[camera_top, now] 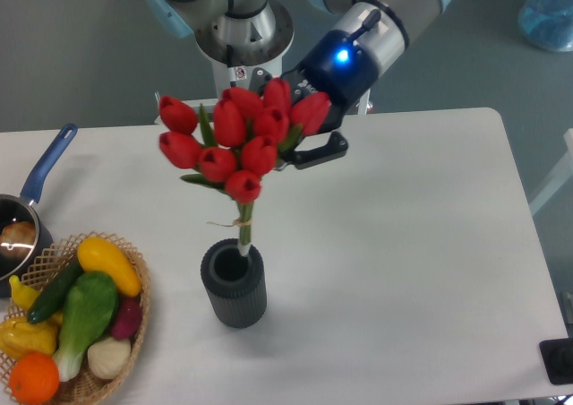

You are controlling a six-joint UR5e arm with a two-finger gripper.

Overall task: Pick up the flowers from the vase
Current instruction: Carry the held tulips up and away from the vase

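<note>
At the far left a pan (25, 210) with a blue handle sits at the table's edge, something pale lying in its bowl. Just in front of it a wicker basket (134, 320) holds toy produce: a yellow squash, a dark green cucumber, a leafy green piece, an orange and a pale bulb. Further right stands the vase (234, 284), dark grey and ribbed, upright on the white table (403, 244). Above it hang the flowers (240, 142), a bunch of red tulip buds; their stems are bound with a thin tie and the lower tips sit right at the vase's mouth, whether inside it or just clear I cannot tell. The bunch leans toward the upper right, where the gripper (300, 142) reaches in behind the buds, a blue light glowing on its wrist. One dark finger (320, 149) shows beside the blooms; the jaws appear clamped on the flowers, though the buds hide the contact itself.
</note>
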